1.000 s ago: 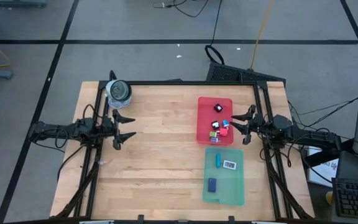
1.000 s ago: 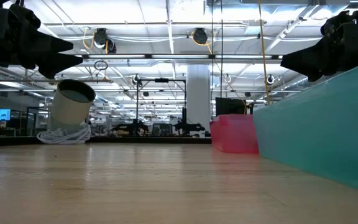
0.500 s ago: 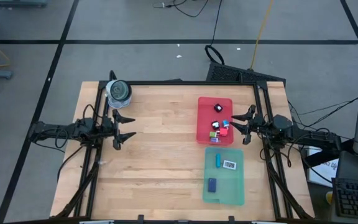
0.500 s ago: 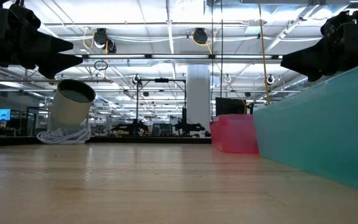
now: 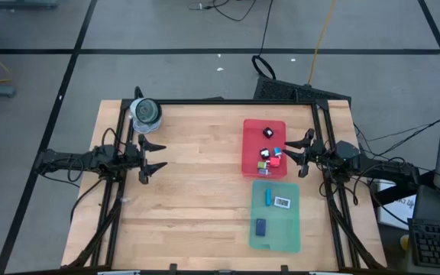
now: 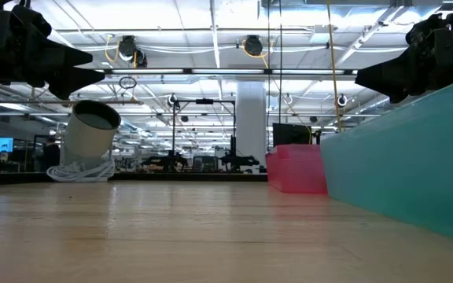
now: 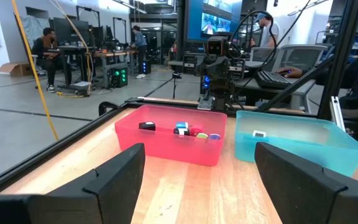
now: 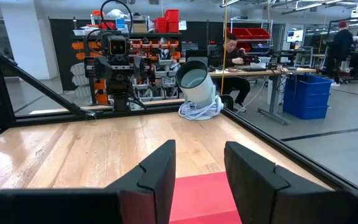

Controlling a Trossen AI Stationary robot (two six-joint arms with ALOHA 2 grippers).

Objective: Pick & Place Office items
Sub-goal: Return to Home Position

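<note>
The clip-like pieces (image 5: 269, 153), black, blue, pink and red, lie inside the red tray (image 5: 247, 164). The blue bar (image 5: 270, 196), white labelled tag (image 5: 282, 202) and dark block (image 5: 260, 226) lie in the green tray (image 5: 283, 233), just beside the red tray on its front side. The right gripper (image 5: 296, 155) hovers just beside the red tray's right rim with its fingers spread. The left gripper (image 5: 160, 155), fingers spread wide, hangs well apart from the red tray on its left side. The grey roll (image 5: 145, 113) stands farther left.

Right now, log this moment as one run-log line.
left gripper open, empty, near grey roll | right gripper open, empty, by red tray | green tray: blue bar, white tag, dark block
</note>
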